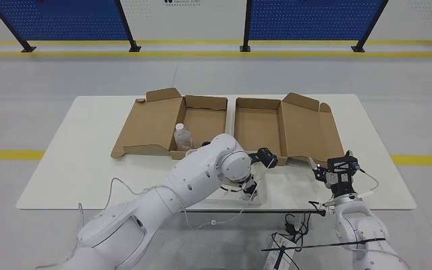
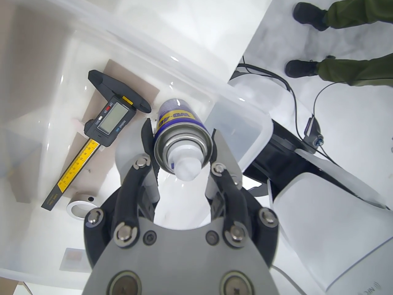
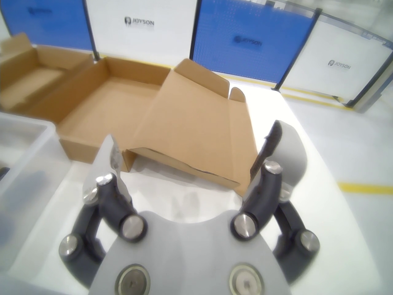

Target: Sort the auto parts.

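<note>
My left gripper (image 2: 181, 135) is shut on a blue spray can (image 2: 181, 124) with a white cap, gripping it by its sides. The can is upright inside a clear plastic bin (image 2: 184, 62), near one corner. Beside it on the bin's floor lie a black digital caliper (image 2: 101, 127) with a yellow scale and a metal ring (image 2: 80, 209). In the top view the left arm's gripper (image 1: 251, 187) hangs over the bin at the table's front edge. My right gripper (image 3: 192, 136) is open with nothing between its fingers, standing over the table's front right (image 1: 335, 170).
Two open cardboard boxes sit at the back of the table: the left box (image 1: 202, 125) holds a clear bottle (image 1: 182, 135), the right box (image 1: 256, 128) has its lid (image 3: 196, 130) folded out toward the right gripper. Bare tabletop (image 1: 74, 155) lies at left.
</note>
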You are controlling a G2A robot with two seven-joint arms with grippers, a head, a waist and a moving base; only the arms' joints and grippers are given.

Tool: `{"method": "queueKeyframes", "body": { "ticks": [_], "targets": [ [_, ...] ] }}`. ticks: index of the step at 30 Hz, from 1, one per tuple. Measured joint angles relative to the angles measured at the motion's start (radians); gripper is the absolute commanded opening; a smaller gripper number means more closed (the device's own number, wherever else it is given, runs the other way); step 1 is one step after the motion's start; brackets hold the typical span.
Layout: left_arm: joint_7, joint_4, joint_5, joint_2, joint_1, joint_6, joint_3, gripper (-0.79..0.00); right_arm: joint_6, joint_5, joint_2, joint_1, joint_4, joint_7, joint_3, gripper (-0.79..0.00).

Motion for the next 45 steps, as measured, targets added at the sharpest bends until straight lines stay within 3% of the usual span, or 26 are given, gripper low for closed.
{"method": "queueKeyframes", "body": {
  "ticks": [16, 36, 45],
  "targets": [
    [-0.003, -0.045, 0.059, 0.017, 0.004, 0.019, -0.043, -0.785, 0.0, 0.0, 0.0, 0.0, 0.0, 0.0, 0.0, 0.0],
    [-0.168, -0.287, 0.018, 0.099, 0.075, -0.007, -0.228, -0.785, 0.0, 0.0, 0.0, 0.0, 0.0, 0.0, 0.0, 0.0],
    [-0.178, -0.314, -0.004, 0.141, 0.062, -0.045, -0.291, -0.785, 0.0, 0.0, 0.0, 0.0, 0.0, 0.0, 0.0, 0.0]
  ]
}}
